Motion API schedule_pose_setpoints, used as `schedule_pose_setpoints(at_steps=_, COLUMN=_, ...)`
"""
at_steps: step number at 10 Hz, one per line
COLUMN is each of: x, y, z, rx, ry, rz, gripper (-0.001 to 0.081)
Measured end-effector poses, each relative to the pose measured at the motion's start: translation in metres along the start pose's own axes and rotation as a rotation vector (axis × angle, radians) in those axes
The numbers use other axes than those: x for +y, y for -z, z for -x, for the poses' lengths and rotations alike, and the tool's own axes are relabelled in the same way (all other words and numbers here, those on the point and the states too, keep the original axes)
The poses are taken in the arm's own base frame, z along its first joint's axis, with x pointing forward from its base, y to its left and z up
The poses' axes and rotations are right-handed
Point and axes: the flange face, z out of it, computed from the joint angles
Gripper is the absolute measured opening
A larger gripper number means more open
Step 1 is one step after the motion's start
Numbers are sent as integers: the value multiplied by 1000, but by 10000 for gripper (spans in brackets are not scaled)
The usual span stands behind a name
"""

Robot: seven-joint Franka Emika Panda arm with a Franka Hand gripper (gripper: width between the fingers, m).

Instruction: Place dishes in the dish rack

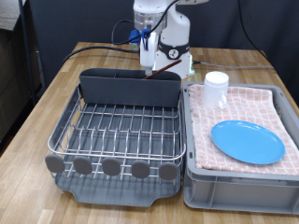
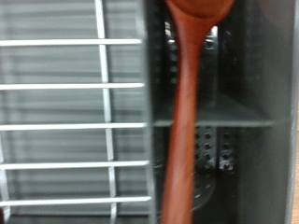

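hovering gripper [image 1: 149, 67] at rack's [image 1: 117, 135] twelve o'clock, over trough [image 1: 129, 89]; spoon leaning in trough. plate [image 1: 247, 141], cup [image 1: 216, 90] on cloth [image 1: 266, 103].

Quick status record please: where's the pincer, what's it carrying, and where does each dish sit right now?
pincer: above the rack's long trough, at the far end of the rack
spoon: wooden, leaning in the trough below the open pincer
plate: blue, lying flat on the checked cloth, not in the rack
cup: white, upside down on the cloth's far corner
rack: wire grid shows no dishes on it
bin: grey, on the exterior view's right of the rack
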Motion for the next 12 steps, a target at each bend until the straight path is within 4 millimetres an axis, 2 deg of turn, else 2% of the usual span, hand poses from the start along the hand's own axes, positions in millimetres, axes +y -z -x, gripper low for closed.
schedule_pose_setpoints(at_steps=1, x=5, y=13, z=8, rx=10, ry=12, rz=-28, gripper=788)
schedule_pose_setpoints(at_steps=5, x=25, y=68, z=43, rx=28, ry=98, rz=-95, gripper=802)
schedule_pose_setpoints(at_steps=7, x=38, y=89, z=69, rx=12, ry=251, rz=-111, gripper=802)
schedule_pose_setpoints(at_steps=10, x=60, y=108, z=113, rx=-26, ry=528, rz=-118, gripper=802)
schedule_pose_setpoints(at_steps=11, x=59, y=108, z=122, rx=-20, ry=595, rz=-113, gripper=802)
schedule_pose_setpoints(at_steps=12, x=58, y=107, z=121, rx=-20, ry=568, rz=-113, gripper=802)
